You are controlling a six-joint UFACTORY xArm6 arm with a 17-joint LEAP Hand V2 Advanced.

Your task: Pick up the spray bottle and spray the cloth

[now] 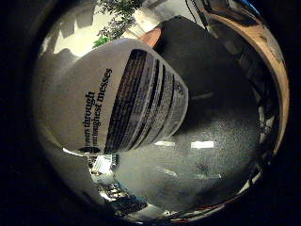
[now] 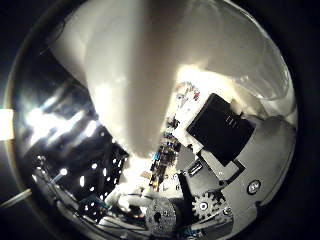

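The white spray bottle [image 1: 117, 99] fills much of the little finger side view, its printed label turned to the palm. It hangs tilted over a dark table top [image 1: 216, 122] and throws a shadow there. In the thumb side view the bottle's white upper part [image 2: 135, 75] runs close across the palm. My right hand [image 2: 225, 165] shows as black, grey and geared parts beside it, with a finger [image 2: 220, 127] curled against the bottle. No cloth shows in either view.
A curved wooden edge [image 1: 270, 61] borders the dark table on its far side. A green plant [image 1: 117, 14] stands behind the bottle. Ceiling lights are mirrored on the glossy table top.
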